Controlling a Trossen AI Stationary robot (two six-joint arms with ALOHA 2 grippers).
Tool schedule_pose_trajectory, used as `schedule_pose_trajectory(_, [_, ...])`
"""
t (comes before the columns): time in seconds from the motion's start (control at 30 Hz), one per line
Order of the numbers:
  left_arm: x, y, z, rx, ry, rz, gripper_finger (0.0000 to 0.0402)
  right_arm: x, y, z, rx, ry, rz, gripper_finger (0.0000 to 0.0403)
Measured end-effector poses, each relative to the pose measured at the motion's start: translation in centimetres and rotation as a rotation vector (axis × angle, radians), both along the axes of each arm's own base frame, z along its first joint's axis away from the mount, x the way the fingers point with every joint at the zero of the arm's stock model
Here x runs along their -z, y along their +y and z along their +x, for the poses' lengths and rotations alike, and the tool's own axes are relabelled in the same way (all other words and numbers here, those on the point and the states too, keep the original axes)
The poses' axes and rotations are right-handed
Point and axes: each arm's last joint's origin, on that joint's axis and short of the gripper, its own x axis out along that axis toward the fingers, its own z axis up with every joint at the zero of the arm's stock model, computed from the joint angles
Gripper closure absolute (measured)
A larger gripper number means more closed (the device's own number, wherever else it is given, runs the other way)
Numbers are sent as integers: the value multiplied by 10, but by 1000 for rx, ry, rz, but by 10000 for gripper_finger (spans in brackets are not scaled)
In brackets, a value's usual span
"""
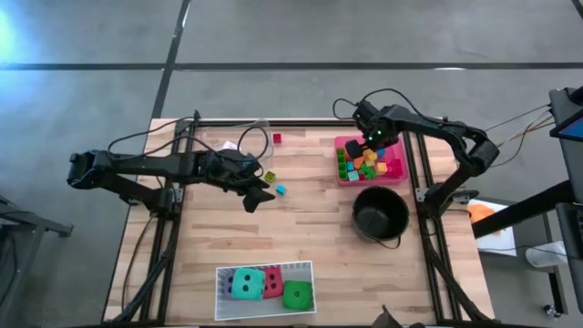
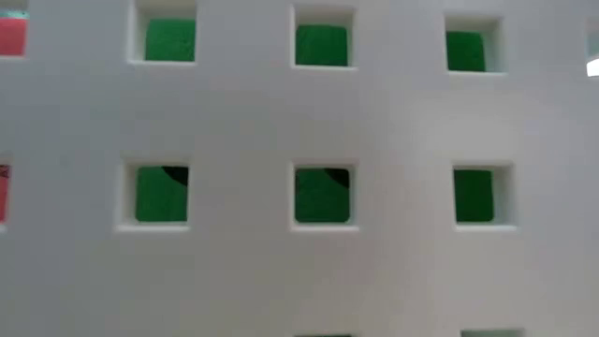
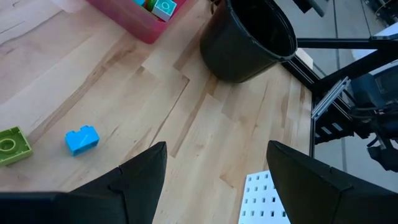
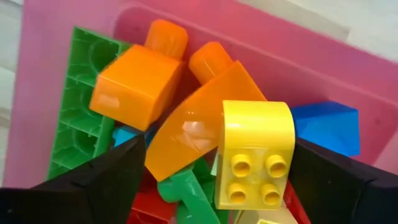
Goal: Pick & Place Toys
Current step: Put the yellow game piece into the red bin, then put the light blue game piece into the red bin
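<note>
Three soft dice, teal (image 1: 244,284), red (image 1: 271,282) and green (image 1: 297,294), lie in the white tray (image 1: 264,267) at the near edge. Bright plastic blocks fill the pink tray (image 1: 341,141) at the far right. My right gripper (image 1: 372,138) hangs open above that pile, pointing down, with a yellow block (image 4: 255,152) and an orange block (image 4: 140,81) below and between its fingers (image 4: 217,149). My left gripper (image 1: 262,194) hovers open over mid-table (image 3: 216,149). A blue block (image 3: 82,139), a green block (image 3: 11,146) and a red block (image 1: 277,138) lie loose on the wood.
A black round pot (image 1: 380,214) stands on the table just near of the pink tray. A clear tray (image 1: 248,137) sits at the far edge. The low view is filled by the white tray's perforated wall (image 2: 243,122), green showing through its holes. Bare wood lies between the trays.
</note>
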Motion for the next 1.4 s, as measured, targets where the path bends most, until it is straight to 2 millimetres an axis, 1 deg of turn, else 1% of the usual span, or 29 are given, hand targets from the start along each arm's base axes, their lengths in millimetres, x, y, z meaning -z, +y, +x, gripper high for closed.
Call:
schedule_pose_trajectory(0.23, [1, 0, -1, 0, 9, -1, 123, 5, 2, -2, 2, 2, 18, 36])
schedule_pose_trajectory(0.33, [2, 0, -1, 0, 23, -2, 123, 5, 2, 0, -2, -38, 29, 36])
schedule_pose_trajectory(0.43, [3, 0, -2, 0, 39, -3, 123, 4, 3, -2, 34, 28, 0, 36])
schedule_pose_trajectory(0.6, [4, 0, -3, -3, 51, -11, 123, 2, 3, -1, 12, -6, 3, 36])
schedule_pose_trajectory(0.67, [4, 0, -3, -25, 49, -32, 123, 2, 3, -1, 12, -6, 1, 36])
schedule_pose_trajectory(0.73, [3, 3, -2, -102, 38, -69, 124, -2, 5, -1, 10, -18, -9, 36])
schedule_pose_trajectory(0.87, [9, 14, 4, -250, 50, -172, 124, -21, 14, -3, -1, -74, -45, 36])
schedule_pose_trajectory(0.97, [13, 23, 9, -292, 100, -176, 124, -42, 26, -7, -2, -158, -80, 36])
schedule_pose_trajectory(1.03, [13, 27, 18, -275, 108, -144, 124, -57, 36, -11, -17, -218, -105, 36])
schedule_pose_trajectory(1.13, [9, 30, 34, -172, 111, 5, 124, -78, 52, -17, -35, -304, -143, 36])
schedule_pose_trajectory(1.2, [7, 31, 44, -71, 139, 121, 124, -90, 62, -22, -32, -360, -159, 36])
schedule_pose_trajectory(1.3, [13, 33, 57, 103, 208, 298, 124, -104, 78, -27, -33, -429, -178, 36])
schedule_pose_trajectory(1.4, [25, 33, 67, 283, 246, 411, 124, -116, 93, -29, -16, -510, -176, 36])
